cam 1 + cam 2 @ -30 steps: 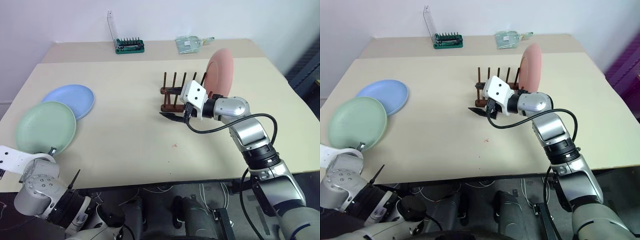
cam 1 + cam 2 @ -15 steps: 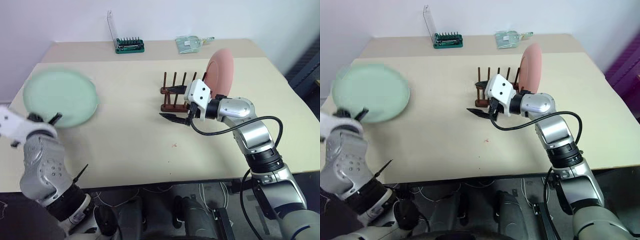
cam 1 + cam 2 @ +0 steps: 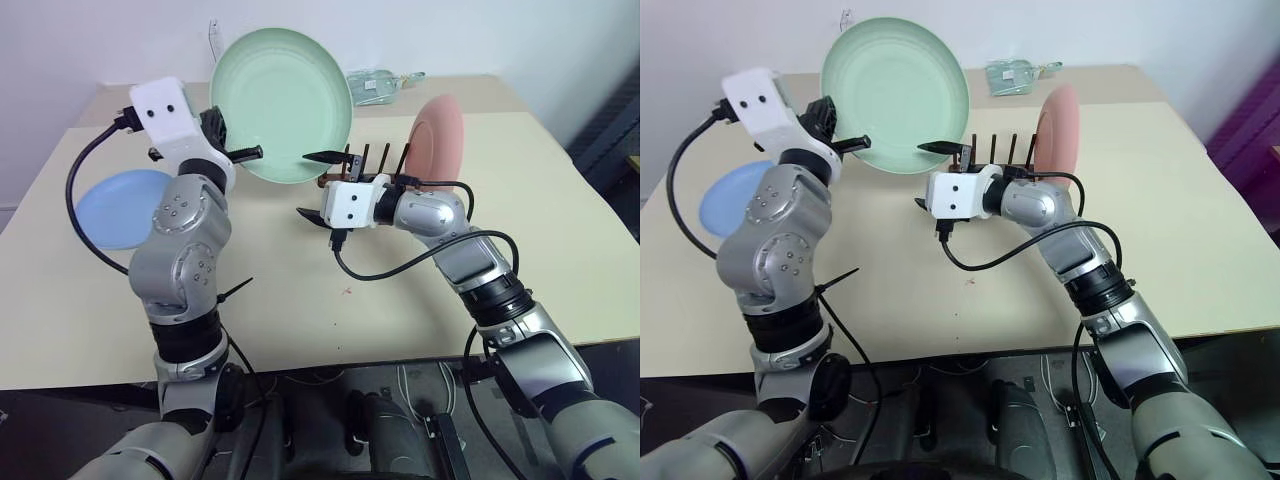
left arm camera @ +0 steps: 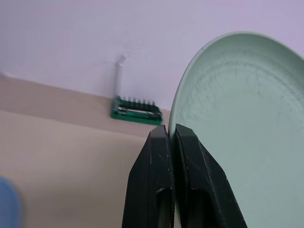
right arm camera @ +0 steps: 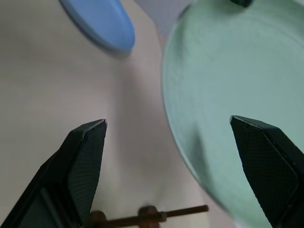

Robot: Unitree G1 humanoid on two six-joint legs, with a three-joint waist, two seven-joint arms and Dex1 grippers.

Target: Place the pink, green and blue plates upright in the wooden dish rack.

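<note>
While the green plate (image 3: 282, 104) is pinched by its rim in the left gripper (image 3: 243, 152), a handover to the wide-open, empty right gripper (image 3: 312, 185) seems due (pink plate (image 3: 438, 142) already racked).

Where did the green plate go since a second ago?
The left pincer, shut on the round pale green plastic plate at its rim, lifted it off the beige table and carried it up toward the open right pincer. The pink plate stayed upright in the dark wooden rack; the blue plate stayed flat.
</note>
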